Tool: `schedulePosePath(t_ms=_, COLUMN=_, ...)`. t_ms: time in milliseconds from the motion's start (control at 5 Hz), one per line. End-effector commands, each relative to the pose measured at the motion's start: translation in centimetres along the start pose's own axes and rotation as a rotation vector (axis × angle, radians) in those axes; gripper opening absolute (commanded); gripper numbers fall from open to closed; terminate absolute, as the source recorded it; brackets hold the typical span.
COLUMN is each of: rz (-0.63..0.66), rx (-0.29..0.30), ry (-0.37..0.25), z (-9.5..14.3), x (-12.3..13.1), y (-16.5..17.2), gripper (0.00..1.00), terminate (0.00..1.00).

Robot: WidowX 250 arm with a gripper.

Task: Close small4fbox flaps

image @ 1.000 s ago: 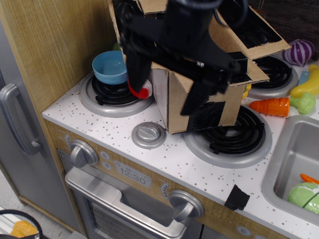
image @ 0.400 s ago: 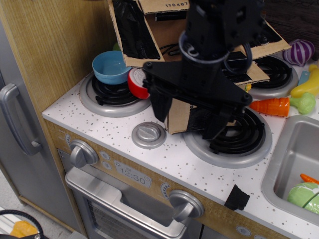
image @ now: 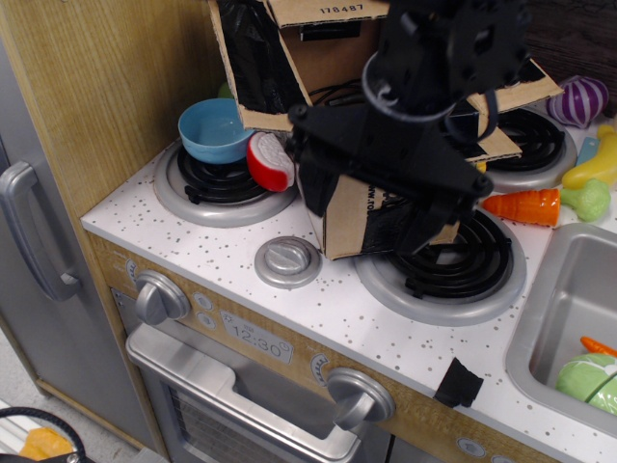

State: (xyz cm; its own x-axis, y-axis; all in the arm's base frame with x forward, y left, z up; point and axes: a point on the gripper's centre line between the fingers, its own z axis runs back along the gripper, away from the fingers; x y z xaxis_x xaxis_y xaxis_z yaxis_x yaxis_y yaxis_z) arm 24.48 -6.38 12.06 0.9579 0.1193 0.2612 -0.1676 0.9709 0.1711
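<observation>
The small4fbox (image: 349,220) is a brown cardboard box with black tape, standing between the stove burners. Its flaps are open: the left flap (image: 249,60) stands up, mostly taped black; the back flap (image: 324,12) bears a printed number; the right flap (image: 517,81) and the front flap (image: 494,145) splay outward. My black gripper (image: 364,224) hangs over the box's front. Its jaws are spread wide apart, one finger (image: 314,193) at the box's left corner, the other (image: 416,230) over its taped front face. It holds nothing. The arm hides most of the box's opening.
A blue bowl (image: 214,130) and a red-and-white toy (image: 270,161) sit on the left burner. A grey knob (image: 286,260) lies in front of the box. A toy carrot (image: 525,204), yellow, green and purple toys stand at right. The sink (image: 564,318) is at lower right.
The arm has swung from the box's left side to over its front and right. The fingers now straddle the front face. The red-and-white toy is uncovered. The box has not moved.
</observation>
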Motion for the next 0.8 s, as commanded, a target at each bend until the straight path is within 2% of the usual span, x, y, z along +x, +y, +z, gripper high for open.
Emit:
schedulePosePath(t_ms=0, rz=-0.03, rx=0.042, ry=-0.066, z=1.2, x=3.5, y=0.9, gripper=1.0, terminate=0.0)
schedulePosePath(t_ms=600, rz=-0.11, rx=0.159, ry=-0.128, z=3.9, x=6.9, y=2.8, gripper=1.0, terminate=0.0)
